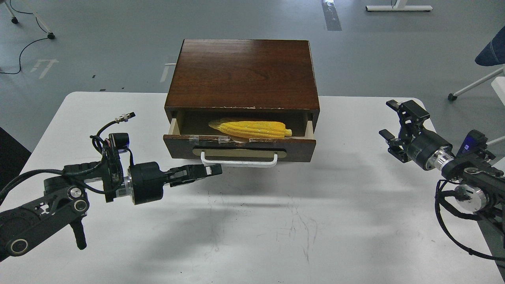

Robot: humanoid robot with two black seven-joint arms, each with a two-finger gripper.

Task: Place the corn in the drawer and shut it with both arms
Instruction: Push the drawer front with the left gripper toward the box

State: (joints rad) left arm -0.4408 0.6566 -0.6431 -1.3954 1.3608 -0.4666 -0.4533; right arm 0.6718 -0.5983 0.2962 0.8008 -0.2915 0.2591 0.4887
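The yellow corn (251,128) lies on its side inside the drawer (239,146), which stands pulled out a little from the dark brown cabinet (242,73). The drawer's white bar handle (238,161) faces me. My left gripper (215,170) points right, its fingers together and empty, just below the handle's left end. My right gripper (389,120) is open and empty, hovering to the right of the cabinet, apart from it.
The white table (252,221) carries the cabinet at its far middle. Behind it is grey floor with cables, a white frame and a chair leg (473,85) at the right.
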